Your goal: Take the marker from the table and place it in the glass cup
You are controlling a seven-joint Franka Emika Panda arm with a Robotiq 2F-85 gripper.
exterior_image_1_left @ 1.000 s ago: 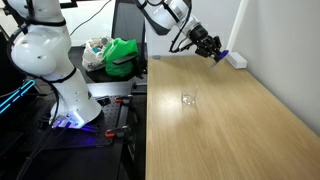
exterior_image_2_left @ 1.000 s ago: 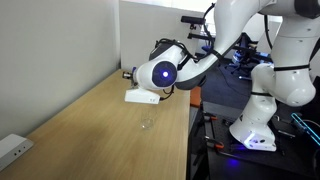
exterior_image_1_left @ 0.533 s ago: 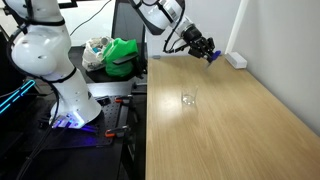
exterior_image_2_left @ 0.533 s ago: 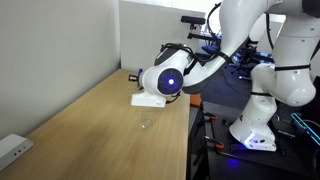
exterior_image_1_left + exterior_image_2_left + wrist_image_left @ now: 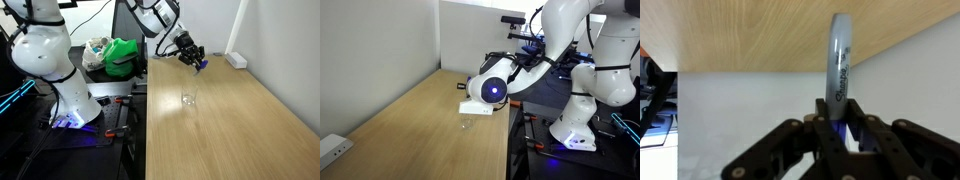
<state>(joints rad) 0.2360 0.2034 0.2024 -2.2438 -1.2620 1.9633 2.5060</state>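
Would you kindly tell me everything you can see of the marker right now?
The marker is a thin stick, pale grey along its barrel with faint print, blue-purple near the bottom. In the wrist view it runs up the picture, its lower end clamped by the gripper. In an exterior view it hangs above the table, apart from the glass cup.

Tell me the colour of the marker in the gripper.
Blue-purple; the marker, held by the gripper, shows it best in an exterior view.
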